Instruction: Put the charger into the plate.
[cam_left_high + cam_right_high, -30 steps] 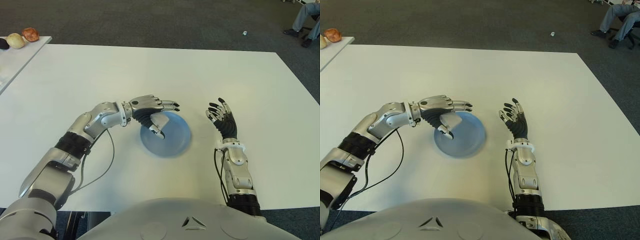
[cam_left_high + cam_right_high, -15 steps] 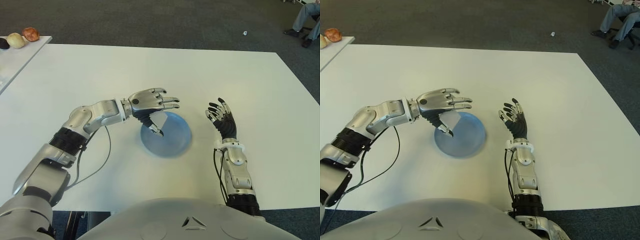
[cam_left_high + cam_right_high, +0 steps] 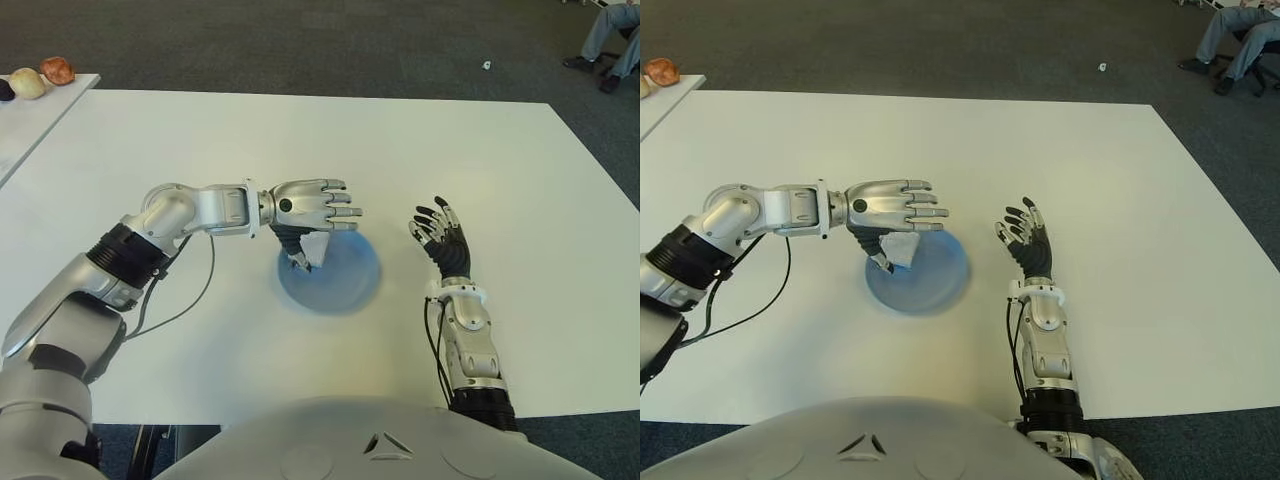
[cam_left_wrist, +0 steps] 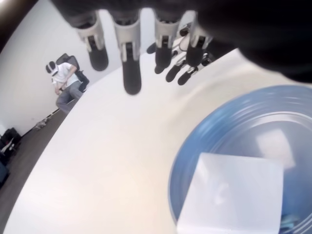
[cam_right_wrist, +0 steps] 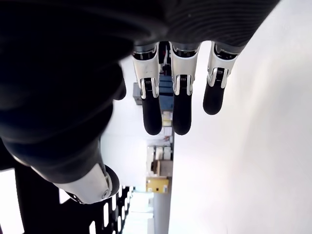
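A white square charger (image 3: 313,246) shows inside the left part of the blue plate (image 3: 348,282), in the middle of the white table (image 3: 300,130). My left hand (image 3: 312,208) hovers just over it, palm down, with its fingers (image 4: 130,73) stretched straight out. Its thumb hangs beside the charger and nothing closes around it. The left wrist view shows the charger (image 4: 234,195) lying inside the plate's rim (image 4: 190,161). My right hand (image 3: 440,235) stays idle to the right of the plate, fingers spread.
A second white table at the far left carries small round items (image 3: 28,82). A seated person's legs (image 3: 612,28) show at the far right on the dark carpet. A small white scrap (image 3: 486,65) lies on the floor beyond the table.
My left forearm has swung toward the far side and the hand has turned level above the plate. Its thumb has drawn left, away from the charger. The right hand has not moved.
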`<move>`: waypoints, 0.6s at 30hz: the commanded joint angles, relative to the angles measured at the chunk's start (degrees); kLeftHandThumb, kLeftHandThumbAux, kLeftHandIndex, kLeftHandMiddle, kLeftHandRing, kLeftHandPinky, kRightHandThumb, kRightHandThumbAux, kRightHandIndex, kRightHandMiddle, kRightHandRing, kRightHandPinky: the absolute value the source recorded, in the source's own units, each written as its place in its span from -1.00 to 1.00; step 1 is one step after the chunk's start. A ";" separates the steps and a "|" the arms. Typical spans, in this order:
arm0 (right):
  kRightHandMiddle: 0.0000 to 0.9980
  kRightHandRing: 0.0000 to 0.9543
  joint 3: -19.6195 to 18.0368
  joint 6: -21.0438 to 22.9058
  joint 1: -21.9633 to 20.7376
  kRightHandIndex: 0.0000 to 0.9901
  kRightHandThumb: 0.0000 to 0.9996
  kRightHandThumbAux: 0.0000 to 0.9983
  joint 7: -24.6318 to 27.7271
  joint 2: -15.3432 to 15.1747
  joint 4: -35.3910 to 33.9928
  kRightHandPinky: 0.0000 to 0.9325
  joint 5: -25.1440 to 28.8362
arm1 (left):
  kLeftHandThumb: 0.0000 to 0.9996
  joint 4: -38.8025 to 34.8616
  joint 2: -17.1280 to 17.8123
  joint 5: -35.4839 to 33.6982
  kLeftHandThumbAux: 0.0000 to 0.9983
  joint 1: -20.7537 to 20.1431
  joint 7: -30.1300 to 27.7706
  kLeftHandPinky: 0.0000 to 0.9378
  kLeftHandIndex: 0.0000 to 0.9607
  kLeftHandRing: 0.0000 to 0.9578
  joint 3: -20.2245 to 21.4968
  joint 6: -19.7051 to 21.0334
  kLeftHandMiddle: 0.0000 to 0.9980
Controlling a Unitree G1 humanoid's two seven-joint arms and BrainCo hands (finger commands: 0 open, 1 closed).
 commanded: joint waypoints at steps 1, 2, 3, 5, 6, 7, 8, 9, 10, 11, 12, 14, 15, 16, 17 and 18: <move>-0.47 -0.48 0.38 -0.34 -0.16 -0.89 -0.98 0.54 -0.24 0.54 0.50 -0.57 -0.47 | -0.76 0.91 0.84 -0.14 -0.63 -1.15 -0.22 -1.00 -1.00 -1.00 -1.39 -1.29 -1.00; -0.46 -0.47 0.40 -0.32 -0.18 -0.89 -0.98 0.54 -0.28 0.55 0.48 -0.57 -0.52 | -0.75 1.01 0.86 -0.51 -0.63 -1.32 -0.51 -1.00 -1.00 -1.00 -1.46 -1.40 -1.00; -0.46 -0.47 0.42 -0.31 -0.20 -0.89 -0.99 0.54 -0.31 0.56 0.47 -0.57 -0.55 | -0.75 1.07 0.87 -0.74 -0.63 -1.43 -0.69 -1.00 -1.00 -1.00 -1.52 -1.46 -1.00; -0.46 -0.47 0.40 -0.28 -0.22 -0.89 -0.99 0.53 -0.31 0.50 0.51 -0.58 -0.60 | -0.74 1.18 0.80 -1.38 -0.64 -1.60 -1.40 -1.00 -1.00 -1.00 -1.57 -1.58 -1.00; -0.46 -0.47 0.38 -0.26 -0.24 -0.89 -1.00 0.53 -0.29 0.46 0.54 -0.58 -0.60 | -0.74 1.30 0.77 -1.87 -0.64 -1.65 -1.81 -1.00 -1.00 -1.00 -1.55 -1.68 -1.00; -0.46 -0.47 0.37 -0.25 -0.25 -0.89 -1.00 0.53 -0.27 0.43 0.56 -0.60 -0.60 | -0.73 1.38 0.75 -2.23 -0.64 -1.69 -2.10 -1.00 -1.00 -1.00 -1.55 -1.75 -1.00; -0.46 -0.47 0.35 -0.23 -0.26 -0.89 -1.00 0.52 -0.26 0.40 0.58 -0.60 -0.61 | -0.72 1.50 0.73 -2.67 -0.64 -1.70 -2.37 -1.00 -1.00 -1.00 -1.51 -1.83 -1.00; -0.47 -0.47 0.35 -0.22 -0.27 -0.89 -1.00 0.52 -0.26 0.38 0.59 -0.61 -0.61 | -0.72 1.57 0.72 -2.99 -0.64 -1.71 -2.58 -1.00 -1.00 -1.00 -1.48 -1.89 -1.00; -0.47 -0.47 0.37 -0.20 -0.27 -0.89 -1.00 0.52 -0.29 0.41 0.61 -0.61 -0.64 | -0.72 1.80 0.73 -3.85 -0.64 -1.59 -2.89 -1.00 -1.00 -1.00 -1.28 -2.08 -1.00; -0.47 -0.48 0.39 -0.18 -0.27 -0.89 -1.00 0.52 -0.31 0.43 0.61 -0.61 -0.66 | -0.71 1.96 0.74 -4.49 -0.64 -1.50 -3.13 -1.00 -1.00 -1.00 -1.14 -2.21 -1.00; -0.47 -0.48 0.37 -0.18 -0.29 -0.89 -1.00 0.52 -0.30 0.42 0.67 -0.62 -0.63 | -0.70 2.15 0.73 -5.25 -0.64 -1.38 -3.40 -1.00 -1.00 -1.00 -0.99 -2.34 -1.00; -0.48 -0.49 0.35 -0.15 -0.31 -0.89 -1.00 0.51 -0.28 0.39 0.72 -0.63 -0.62 | -0.70 2.51 0.60 -6.81 -0.64 -1.11 -4.21 -1.00 -1.00 -1.00 -0.71 -2.35 -1.00; -0.48 -0.49 0.34 -0.14 -0.32 -0.89 -1.00 0.51 -0.27 0.38 0.73 -0.63 -0.62 | -0.69 2.59 0.58 -7.26 -0.65 -1.06 -4.48 -1.00 -1.00 -1.00 -0.67 -2.35 -1.00; -0.48 -0.49 0.35 -0.15 -0.33 -0.89 -1.00 0.51 -0.32 0.36 0.77 -0.63 -0.69 | -0.69 2.66 0.55 -7.96 -0.65 -0.96 -5.11 -1.00 -1.00 -1.00 -0.58 -2.22 -1.00; -0.48 -0.49 0.36 -0.18 -0.36 -0.89 -1.00 0.50 -0.36 0.32 0.83 -0.62 -0.79 | -0.69 2.79 0.48 -8.91 -0.65 -0.79 -5.99 -1.00 -1.00 -1.00 -0.44 -1.99 -1.00; -0.48 -0.49 0.37 -0.19 -0.37 -0.89 -1.00 0.50 -0.39 0.29 0.87 -0.62 -0.87 | -0.70 2.87 0.44 -9.65 -0.65 -0.67 -6.69 -1.00 -1.00 -1.00 -0.34 -1.81 -1.00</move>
